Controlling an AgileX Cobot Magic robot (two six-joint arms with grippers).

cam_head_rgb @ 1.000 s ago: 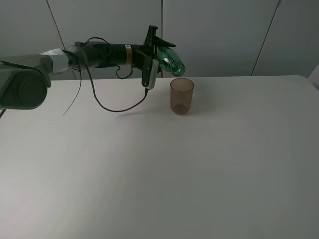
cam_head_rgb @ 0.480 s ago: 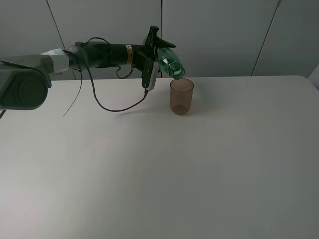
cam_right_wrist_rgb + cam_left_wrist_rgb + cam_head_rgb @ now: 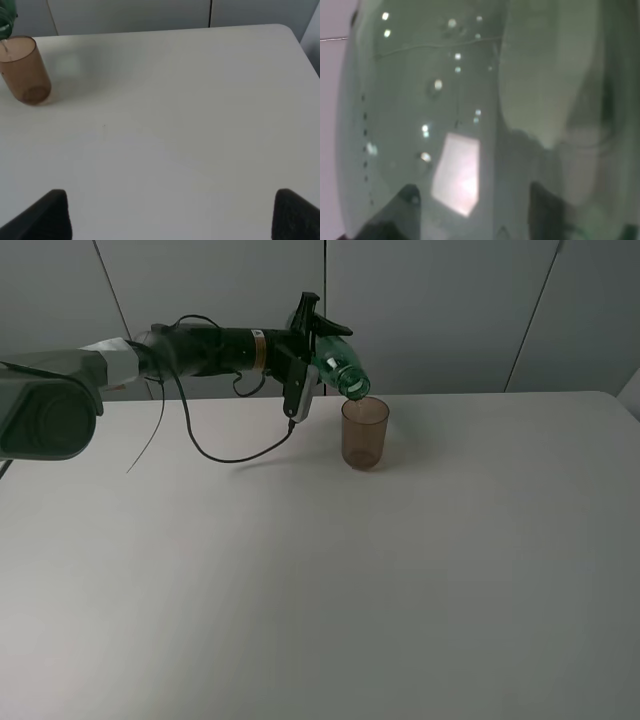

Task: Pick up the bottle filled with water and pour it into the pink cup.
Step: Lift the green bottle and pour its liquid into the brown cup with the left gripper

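The green bottle (image 3: 338, 362) hangs tilted neck-down at the back of the table, with its open mouth right at the rim of the pink cup (image 3: 365, 432). My left gripper (image 3: 312, 332) is shut on the bottle's body. In the left wrist view the bottle (image 3: 460, 125) fills the picture with droplets on its wall. In the right wrist view the pink cup (image 3: 25, 70) stands upright, and the bottle's mouth (image 3: 6, 20) sits just above its rim with a thin pale streak below it. My right gripper (image 3: 170, 216) is open and empty, well away from the cup.
A black cable (image 3: 235, 455) loops from the left arm down onto the white table (image 3: 320, 580). A grey panelled wall (image 3: 450, 310) stands behind the table's back edge. The right arm is outside the exterior high view.
The left gripper has tipped the bottle further down. Its mouth has dropped from above the cup to the cup's rim. The cup has not moved.
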